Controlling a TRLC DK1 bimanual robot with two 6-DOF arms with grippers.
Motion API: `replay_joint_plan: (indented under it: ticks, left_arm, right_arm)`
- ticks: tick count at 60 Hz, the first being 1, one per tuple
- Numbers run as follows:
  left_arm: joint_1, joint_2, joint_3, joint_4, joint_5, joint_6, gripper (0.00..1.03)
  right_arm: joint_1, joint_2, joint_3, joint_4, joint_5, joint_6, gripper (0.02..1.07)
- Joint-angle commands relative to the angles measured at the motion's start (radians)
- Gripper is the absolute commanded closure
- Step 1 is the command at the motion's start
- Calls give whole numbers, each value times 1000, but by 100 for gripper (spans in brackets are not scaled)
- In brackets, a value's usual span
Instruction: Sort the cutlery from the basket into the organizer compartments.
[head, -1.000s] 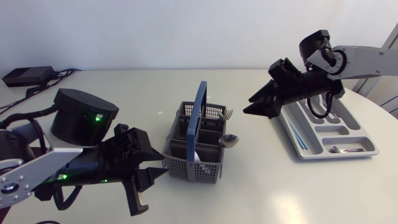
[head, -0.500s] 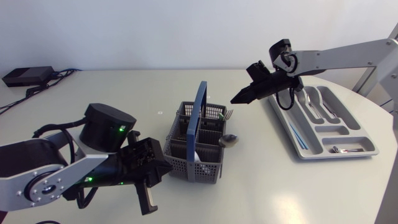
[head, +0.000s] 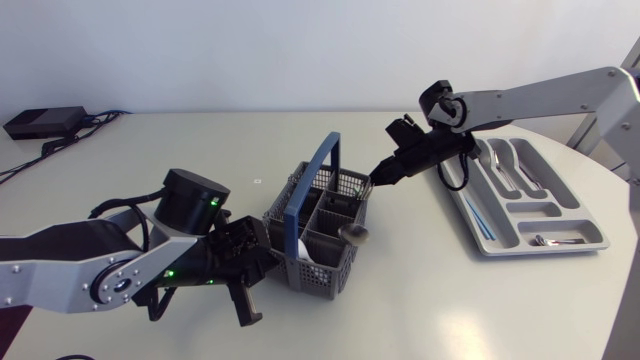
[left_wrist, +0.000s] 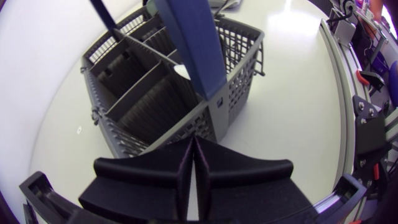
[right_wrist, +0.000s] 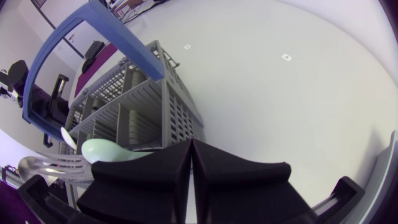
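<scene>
Left jaws and right jaws, both closed tight on nothing, flank the basket (head: 328, 268) on the bench (head: 430, 290).

Soft, even light fills the overhead view. The pale desk (head: 200, 140) shows only faint, diffuse shadows beneath the basket (head: 320, 262) and the organizer (head: 545, 250). Both wrist views bow strongly toward their edges. Ahead of the left tool (left_wrist: 193, 143), bright glare washes out the desk surface.
</scene>
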Motion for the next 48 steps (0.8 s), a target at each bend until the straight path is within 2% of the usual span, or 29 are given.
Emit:
replay_joint_plan:
  ticks: [1, 29, 37, 40, 43, 47, 48]
  left_arm:
    - [46, 45, 22, 61, -17, 30, 100]
    - [202, 188, 119, 160, 8, 74, 100]
    - [234, 229, 134, 179, 13, 87, 100]
    - [248, 231, 129, 179, 13, 93, 100]
    - [257, 215, 119, 176, 14, 96, 99]
    - [265, 180, 102, 166, 14, 99, 98]
    - [265, 172, 97, 163, 14, 101, 98]
  right_arm:
    - [28, -68, -91, -40, -54, -29, 102]
    - [31, -311, -426, -20, -11, -78, 102]
    - [46, -353, -478, 23, 52, -49, 102]
    - [46, -382, -505, 78, 121, -6, 102]
    - [40, -411, -519, 103, 148, 20, 101]
    - [32, -446, -528, 104, 194, 36, 94]
    - [32, -469, -538, 107, 211, 42, 87]
